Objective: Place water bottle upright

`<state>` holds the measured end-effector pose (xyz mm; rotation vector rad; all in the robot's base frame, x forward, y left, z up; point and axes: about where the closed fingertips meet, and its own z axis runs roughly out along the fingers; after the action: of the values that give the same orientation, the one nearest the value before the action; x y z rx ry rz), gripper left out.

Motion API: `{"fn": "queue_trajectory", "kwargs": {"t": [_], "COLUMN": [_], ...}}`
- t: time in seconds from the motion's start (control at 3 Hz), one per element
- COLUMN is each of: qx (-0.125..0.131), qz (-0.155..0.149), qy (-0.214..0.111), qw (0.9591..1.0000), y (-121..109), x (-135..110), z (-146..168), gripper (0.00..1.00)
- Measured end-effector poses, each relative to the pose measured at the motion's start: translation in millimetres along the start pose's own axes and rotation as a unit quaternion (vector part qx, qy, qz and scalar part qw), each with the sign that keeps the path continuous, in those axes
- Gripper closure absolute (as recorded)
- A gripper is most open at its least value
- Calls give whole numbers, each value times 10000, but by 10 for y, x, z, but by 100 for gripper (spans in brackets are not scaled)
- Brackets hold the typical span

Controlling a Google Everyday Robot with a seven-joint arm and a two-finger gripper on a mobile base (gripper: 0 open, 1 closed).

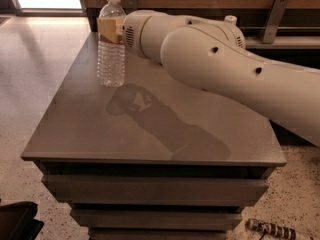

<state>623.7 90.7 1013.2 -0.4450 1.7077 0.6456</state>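
The water bottle [111, 64], clear and ribbed with a white cap, is held upright above the grey table [85, 134] near its far left corner. My gripper [111, 28] is at the bottle's upper body, with its tan fingers [107, 25] closed around the bottle just below the shoulder. They cover the label band. The thick white arm [225, 64] reaches in from the right across the back of the table.
A white cap of another bottle [230, 20] shows just behind the arm at the back right. A wooden wall with a metal bracket [272, 16] runs behind the table. A cable-like object [270, 229] lies on the floor at bottom right.
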Motion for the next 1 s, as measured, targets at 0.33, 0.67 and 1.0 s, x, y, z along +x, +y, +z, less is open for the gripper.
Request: {"fn": "queue_trajectory", "kwargs": {"t": [0.33, 0.67, 1.0], "qx": [6, -12, 42], "qz": [-74, -479, -1046], "qy": [7, -272, -653], "qw": [10000, 9985, 9924], "y": [12, -4, -108], "x": [-9, -58, -90], "z": [-6, 42, 63], "gripper": [100, 100, 100]}}
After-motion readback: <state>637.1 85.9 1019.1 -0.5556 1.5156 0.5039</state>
